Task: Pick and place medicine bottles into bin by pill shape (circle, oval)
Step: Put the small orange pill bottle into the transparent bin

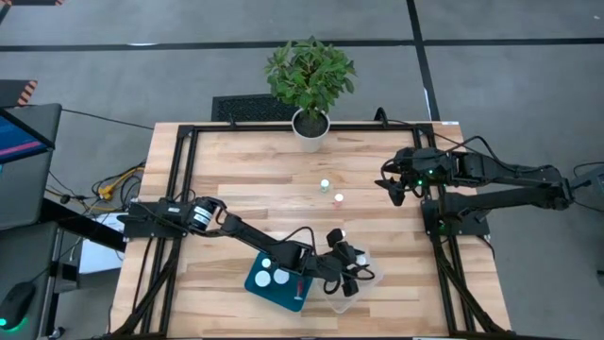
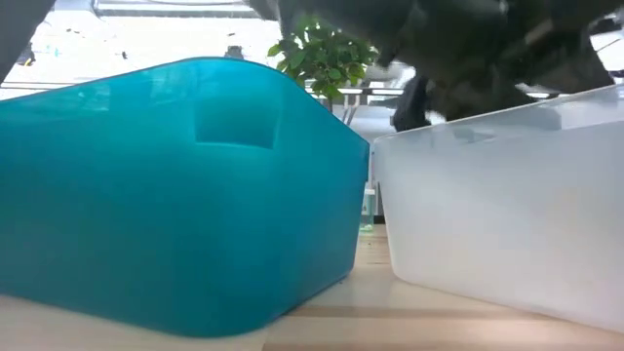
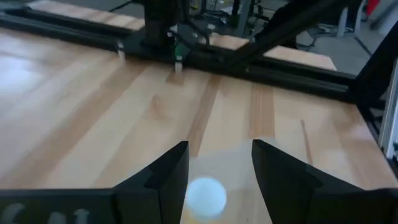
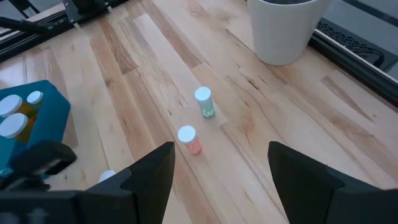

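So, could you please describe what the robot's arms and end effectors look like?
Both arms are dark, slim, jointed links. The left arm has a white band near its base and a looping black cable; the right arm carries a small green light. Each end effector has two dark, flat, wedge-shaped fingers.

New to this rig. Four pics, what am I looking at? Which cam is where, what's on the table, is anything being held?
It is a two-armed robot at a wooden table. The overhead picture shows everything. The low one sits at tabletop height, blocked by a teal bin and a clear bin. The other two ride on the wrists.

The left gripper hangs over the clear bin with its fingers apart. A white-capped bottle lies beneath them, apparently let go, not held. The right gripper waits open near the table's right edge, holding nothing.

On the table: a potted plant, a greenish bottle and a pinkish bottle standing mid-table. Three white-capped bottles sit in the teal bin.
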